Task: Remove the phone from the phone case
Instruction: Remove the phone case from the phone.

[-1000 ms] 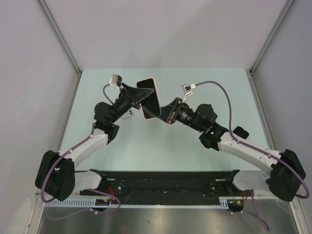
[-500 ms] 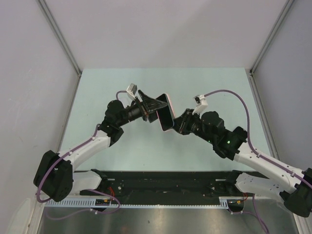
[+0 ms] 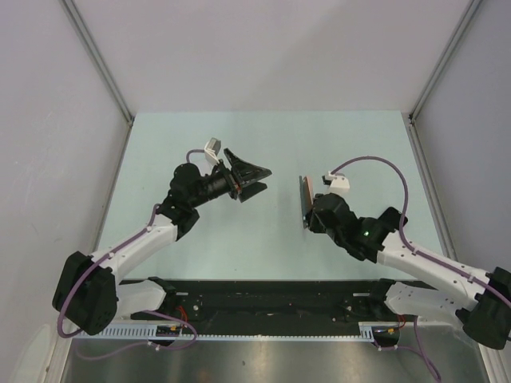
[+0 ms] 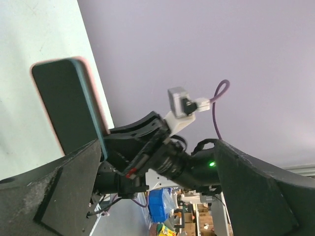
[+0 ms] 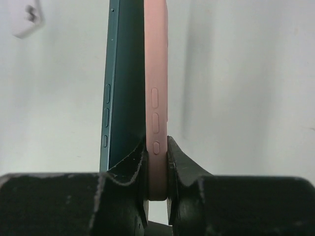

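Right gripper (image 5: 156,152): it is pinching nearly closed on the bottom end of the phone case (image 5: 156,73), one pad on each face of the pink shell. Whether the left pad is also pressing on the phone (image 5: 125,88) cannot be told.
Left gripper (image 3: 266,177): it is standing wide open with nothing in it, well apart from the phone and pointing toward it.
Where the phone is: it is being held up in the air over the table (image 3: 200,239), edge-on to the top camera, with its screen facing the left arm.
How the phone looks: in the right wrist view it is showing a teal side with small buttons and a dark face, standing proud of the pink shell rather than sunk in it. It seems partly freed, but how far it is seated lower down is hidden by the fingers.
How the case looks: it is thin, pale pink and soft-looking, with moulded button bumps along its edge.
Likely slip: the grip is covering only one short end, so a pull from the left arm is probably going to drag the shell out of the pads.
Likely wrong grasp: if the left fingers are closing over the pink rim as well as the phone, both are likely to be coming away together.
Likely drop: a phone this loose could be tipping out before the left gripper is on it.
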Robot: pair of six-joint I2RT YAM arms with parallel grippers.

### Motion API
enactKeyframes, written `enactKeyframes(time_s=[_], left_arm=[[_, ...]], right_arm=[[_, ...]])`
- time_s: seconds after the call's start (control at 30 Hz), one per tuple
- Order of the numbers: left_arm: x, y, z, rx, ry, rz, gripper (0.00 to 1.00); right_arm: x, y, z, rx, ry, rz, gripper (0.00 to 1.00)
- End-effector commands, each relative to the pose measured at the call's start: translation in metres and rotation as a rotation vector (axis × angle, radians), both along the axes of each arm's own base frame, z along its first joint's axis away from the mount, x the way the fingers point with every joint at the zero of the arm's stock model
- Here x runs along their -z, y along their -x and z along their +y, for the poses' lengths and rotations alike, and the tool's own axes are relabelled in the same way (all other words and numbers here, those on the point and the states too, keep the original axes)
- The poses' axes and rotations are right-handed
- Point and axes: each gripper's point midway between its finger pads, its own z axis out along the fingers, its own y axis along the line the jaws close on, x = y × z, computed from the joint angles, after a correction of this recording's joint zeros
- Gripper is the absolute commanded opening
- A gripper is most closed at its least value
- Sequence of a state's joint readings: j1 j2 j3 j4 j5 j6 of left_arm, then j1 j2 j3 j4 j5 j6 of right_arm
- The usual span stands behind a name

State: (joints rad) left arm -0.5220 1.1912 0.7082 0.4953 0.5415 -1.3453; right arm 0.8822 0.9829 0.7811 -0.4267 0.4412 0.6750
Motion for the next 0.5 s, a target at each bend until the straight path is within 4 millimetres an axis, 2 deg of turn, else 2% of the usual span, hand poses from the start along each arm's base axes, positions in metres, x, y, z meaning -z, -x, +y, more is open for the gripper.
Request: enactKeyframes(time_s=[0.0, 0.07, 0.23, 0.37, 0.47], left_arm=[[-0.013, -0.003, 0.004, -0.018, -0.009, -0.058, 1.0], [-0.009, -0.003, 0.003, -0.013, -0.016, -0.044, 1.0], [0.009, -0.003, 0.002, -0.006, -0.046, -0.001, 1.0], [0.019, -0.003, 0.002, -0.003, -0.087, 0.006, 1.0], [0.056, -0.007, -0.003, 0.023, -0.238, 0.053, 1.0]], right_arm=[[0.023, -0.007, -0.015, 0.075, 0.116, -0.025, 0.0], [0.033, -0.009, -0.006, 0.061, 0.084, -0.009, 0.0], [0.063, -0.011, 0.0, 0.04, 0.067, 0.044, 0.0], [0.071, -0.016, 0.002, 0.041, 0.033, 0.059, 0.0], [0.078, -0.016, 0.002, 0.039, 0.005, 0.074, 0.0]])
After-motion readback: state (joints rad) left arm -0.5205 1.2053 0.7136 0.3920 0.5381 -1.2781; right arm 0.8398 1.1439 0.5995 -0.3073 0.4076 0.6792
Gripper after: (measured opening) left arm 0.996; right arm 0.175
